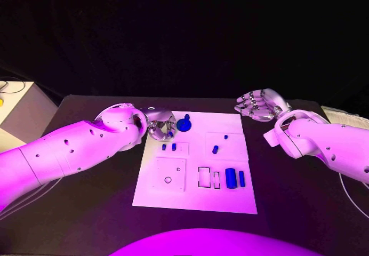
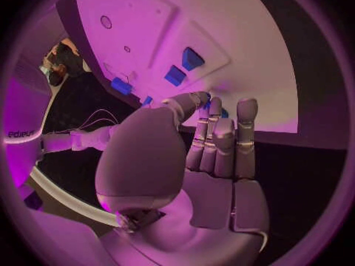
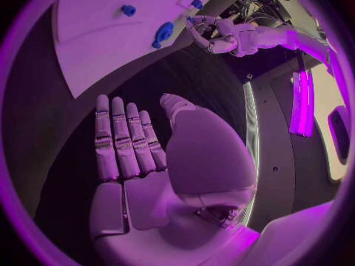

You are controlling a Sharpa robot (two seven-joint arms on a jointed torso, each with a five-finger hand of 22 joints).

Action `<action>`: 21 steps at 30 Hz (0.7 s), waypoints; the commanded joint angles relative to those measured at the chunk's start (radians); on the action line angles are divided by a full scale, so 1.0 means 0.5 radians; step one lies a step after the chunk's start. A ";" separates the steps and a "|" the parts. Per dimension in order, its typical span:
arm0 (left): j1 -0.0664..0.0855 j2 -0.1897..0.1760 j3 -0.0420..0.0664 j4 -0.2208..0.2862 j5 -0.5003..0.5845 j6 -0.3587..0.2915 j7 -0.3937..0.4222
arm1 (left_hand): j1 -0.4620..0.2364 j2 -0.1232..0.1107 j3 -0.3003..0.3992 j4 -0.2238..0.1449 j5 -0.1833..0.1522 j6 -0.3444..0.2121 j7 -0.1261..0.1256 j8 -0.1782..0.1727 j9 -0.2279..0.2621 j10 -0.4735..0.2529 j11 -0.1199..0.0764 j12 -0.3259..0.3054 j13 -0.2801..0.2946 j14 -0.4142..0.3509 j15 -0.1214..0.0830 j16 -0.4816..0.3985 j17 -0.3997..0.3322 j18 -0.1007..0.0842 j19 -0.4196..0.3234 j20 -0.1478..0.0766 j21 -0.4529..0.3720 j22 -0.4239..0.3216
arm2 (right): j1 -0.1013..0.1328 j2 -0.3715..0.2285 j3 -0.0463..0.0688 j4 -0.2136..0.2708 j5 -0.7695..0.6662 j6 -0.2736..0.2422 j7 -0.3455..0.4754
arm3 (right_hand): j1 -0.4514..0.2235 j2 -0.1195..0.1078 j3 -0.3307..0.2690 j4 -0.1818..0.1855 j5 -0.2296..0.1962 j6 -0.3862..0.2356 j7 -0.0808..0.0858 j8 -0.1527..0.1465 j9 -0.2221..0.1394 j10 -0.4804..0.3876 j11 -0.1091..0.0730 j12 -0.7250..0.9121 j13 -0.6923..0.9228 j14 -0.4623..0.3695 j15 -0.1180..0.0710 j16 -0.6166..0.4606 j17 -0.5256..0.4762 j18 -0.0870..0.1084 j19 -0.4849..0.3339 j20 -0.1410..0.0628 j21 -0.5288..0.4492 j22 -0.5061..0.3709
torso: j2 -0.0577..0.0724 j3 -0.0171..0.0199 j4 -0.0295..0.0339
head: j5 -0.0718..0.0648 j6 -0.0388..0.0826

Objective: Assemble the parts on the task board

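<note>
So the left hand [image 1: 159, 128] sits at the task board's [image 1: 196, 200] far edge with its fingers closed on what looks like a small blue part, a round blue part [image 1: 184, 125] just beside its fingertips, while the right hand [image 1: 257, 104] hovers partly open off the board.

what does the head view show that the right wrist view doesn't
Head view alone: the board's near part, with the two long blue parts standing side by side and the empty slots beside them. Right wrist view alone: the right hand's open palm, fingers straight, holding nothing. Both: the white board, the left hand at its far corner, and the round blue part beside that hand.
</note>
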 commanded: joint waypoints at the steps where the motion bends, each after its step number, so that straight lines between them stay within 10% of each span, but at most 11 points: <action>1: -0.001 0.007 0.000 -0.002 -0.033 0.025 -0.015 | -0.019 0.001 -0.007 -0.006 0.008 0.010 -0.002 0.010 0.030 0.018 0.003 -0.013 0.002 -0.014 0.002 -0.004 -0.003 -0.009 -0.010 -0.003 -0.014 -0.002 | 0.000 -0.001 0.001 0.002 -0.008 0.020 0.026 | 0.010 -0.011 0.011 0.000 0.009 0.014 0.110 -0.006 -0.005 0.013 -0.001 -0.007 -0.003 0.018 -0.002 -0.014 -0.010 0.027 -0.001 -0.003 0.001 -0.009 | -0.001 0.0005 0.000 | 0.000 0.001; 21: -0.001 0.033 -0.014 -0.014 -0.039 0.050 -0.010 | -0.017 0.001 -0.008 -0.008 0.007 0.012 -0.002 0.008 0.031 0.022 0.002 -0.017 0.003 -0.015 0.002 -0.004 -0.005 -0.009 -0.010 -0.004 -0.014 -0.001 | 0.000 -0.003 0.001 0.005 -0.008 0.023 0.026 | 0.010 -0.011 0.011 0.000 0.009 0.014 0.110 -0.006 -0.005 0.013 -0.001 -0.007 -0.003 0.018 -0.002 -0.014 -0.010 0.027 -0.001 -0.003 0.001 -0.009 | -0.001 -0.0001 0.001 | -0.008 -0.007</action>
